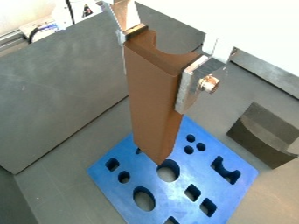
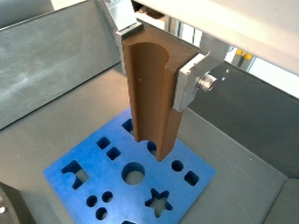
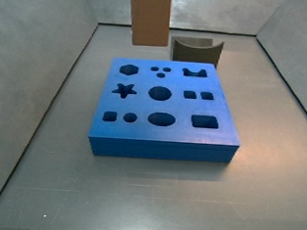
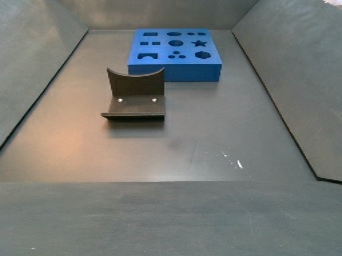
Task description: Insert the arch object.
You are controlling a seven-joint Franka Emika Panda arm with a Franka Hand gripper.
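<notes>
My gripper (image 1: pixel 163 57) is shut on the arch object (image 1: pixel 152 96), a tall orange-brown column with a semicircular groove down one face. It shows in both wrist views (image 2: pixel 152 96). The silver fingers (image 1: pixel 193 80) clamp its upper end. The column hangs upright, with its lower end above the blue board (image 1: pixel 233 188), which has shaped holes. In a side view the column (image 3: pixel 149 17) hangs over the board's far edge (image 3: pixel 168 136), and the gripper is out of frame. The arch-shaped hole (image 3: pixel 194 72) is at the board's far right corner. The other side view shows the board (image 4: pixel 181 68) but no column.
The dark fixture (image 4: pixel 134 95), an upright with a round notch on a base plate, stands on the floor apart from the board. It also shows behind the board (image 3: pixel 196 48) and in a wrist view (image 1: pixel 267 131). Grey walls enclose the floor on all sides.
</notes>
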